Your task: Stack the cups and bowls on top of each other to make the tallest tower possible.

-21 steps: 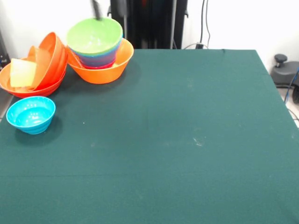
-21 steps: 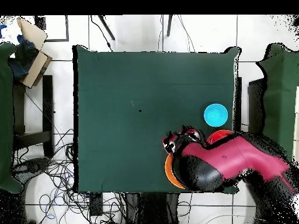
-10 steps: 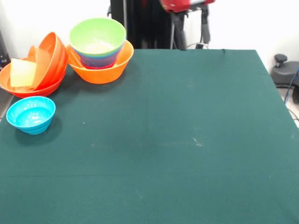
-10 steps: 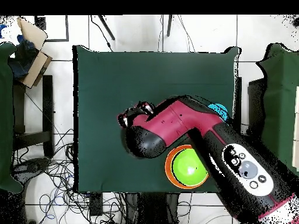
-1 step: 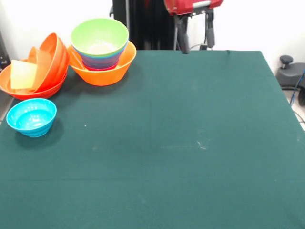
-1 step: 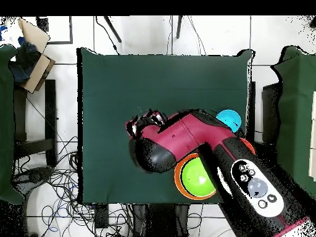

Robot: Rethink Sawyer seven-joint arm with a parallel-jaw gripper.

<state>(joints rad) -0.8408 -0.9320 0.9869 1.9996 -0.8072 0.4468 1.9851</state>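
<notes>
Gripper [image 5: 195, 36] has swung off the tower [image 5: 101, 50] since a second ago and hangs high over the middle of the surface [image 5: 190, 143], empty, fingers spread apart. Tower: lime green bowl [image 5: 99, 38] topmost, nested down into the light-orange bowl [image 5: 106, 71]. Cup [image 5: 23, 75] lies inside the red-orange bowls [image 5: 45, 78]; cyan bowl [image 5: 31, 117] stands apart. In front view, these loose pieces lie toward 8 o'clock from the gripper, well apart.
</notes>
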